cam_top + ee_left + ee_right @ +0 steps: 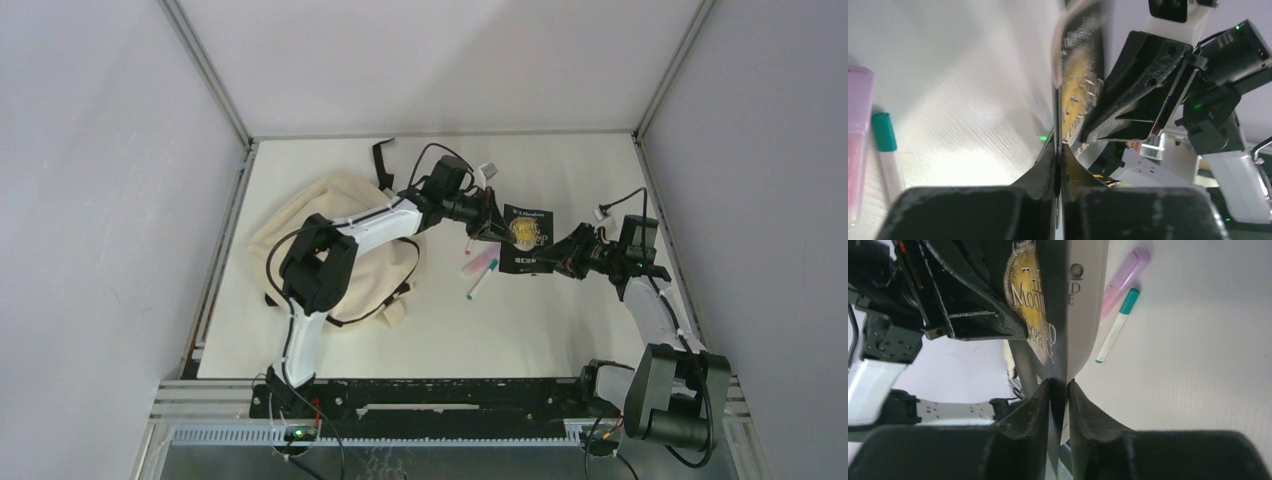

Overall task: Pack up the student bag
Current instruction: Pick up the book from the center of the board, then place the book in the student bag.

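Black-covered book is pinched at both ends: left gripper and right gripper each clamp it. I judge this is a handover toward the student bag, which lies near the left edge of the desk.

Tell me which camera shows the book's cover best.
The right wrist view: the book sits close, its gold cover lettering partly readable. The top view shows most of the book, but small. The left wrist view catches it nearly edge-on and blurred.
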`<state>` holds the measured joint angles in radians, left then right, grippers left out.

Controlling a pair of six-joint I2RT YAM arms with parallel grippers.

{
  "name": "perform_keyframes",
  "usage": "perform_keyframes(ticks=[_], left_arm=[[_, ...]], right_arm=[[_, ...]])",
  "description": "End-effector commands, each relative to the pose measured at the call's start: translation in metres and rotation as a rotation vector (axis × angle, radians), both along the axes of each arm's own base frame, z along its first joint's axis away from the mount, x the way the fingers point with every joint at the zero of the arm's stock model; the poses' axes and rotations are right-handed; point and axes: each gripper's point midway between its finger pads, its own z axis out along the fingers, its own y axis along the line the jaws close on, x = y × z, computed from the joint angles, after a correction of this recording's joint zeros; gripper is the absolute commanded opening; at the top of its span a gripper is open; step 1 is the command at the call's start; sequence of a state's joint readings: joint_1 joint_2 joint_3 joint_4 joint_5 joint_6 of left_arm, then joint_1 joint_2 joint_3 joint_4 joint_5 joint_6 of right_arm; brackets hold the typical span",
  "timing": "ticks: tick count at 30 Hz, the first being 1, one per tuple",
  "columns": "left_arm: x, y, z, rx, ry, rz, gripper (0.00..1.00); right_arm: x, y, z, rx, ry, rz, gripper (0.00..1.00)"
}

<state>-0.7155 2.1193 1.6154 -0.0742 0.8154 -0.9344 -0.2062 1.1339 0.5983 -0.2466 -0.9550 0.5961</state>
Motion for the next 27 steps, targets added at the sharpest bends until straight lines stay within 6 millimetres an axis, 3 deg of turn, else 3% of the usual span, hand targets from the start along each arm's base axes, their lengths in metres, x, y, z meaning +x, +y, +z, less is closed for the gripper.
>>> perform_keyframes(ticks=[1, 2, 3, 5, 8, 11, 16, 20, 27], left_arm=[[0.005, 0.004, 0.022, -0.052, -0.044, 0.008, 0.0], [0.008, 0.008, 0.023, -0.047, -0.046, 0.018, 0.0], [0.013, 0.014, 0.025, -0.045, -0.052, 0.034, 0.0], [0.021, 0.029, 0.035, -0.05, -0.071, 0.068, 0.0], [0.031, 0.043, 0.053, -0.058, -0.101, 0.125, 0.0], [0.037, 0.053, 0.073, -0.075, -0.116, 0.201, 0.0], [0.044, 0.056, 0.111, -0.214, -0.129, 0.293, 0.0], [0.042, 0.053, 0.131, -0.314, -0.103, 0.297, 0.0], [0.039, 0.052, 0.129, -0.332, -0.083, 0.293, 0.0]], right_arm=[[0.0, -0.001, 0.004, -0.022, -0.024, -0.006, 0.5], [-0.001, -0.005, 0.003, -0.041, -0.02, -0.027, 0.69], [-0.001, -0.009, 0.003, -0.06, -0.019, -0.055, 0.81], [-0.001, -0.02, 0.006, -0.082, -0.021, -0.118, 0.94], [-0.001, -0.024, 0.017, -0.034, -0.016, -0.189, 0.97], [-0.001, -0.012, 0.035, 0.128, -0.04, -0.231, 0.98], [-0.004, 0.001, 0.055, 0.31, -0.071, -0.338, 1.0], [-0.008, 0.019, 0.063, 0.44, -0.063, -0.339, 1.0], [-0.011, 0.052, 0.092, 0.515, -0.178, -0.218, 1.0]])
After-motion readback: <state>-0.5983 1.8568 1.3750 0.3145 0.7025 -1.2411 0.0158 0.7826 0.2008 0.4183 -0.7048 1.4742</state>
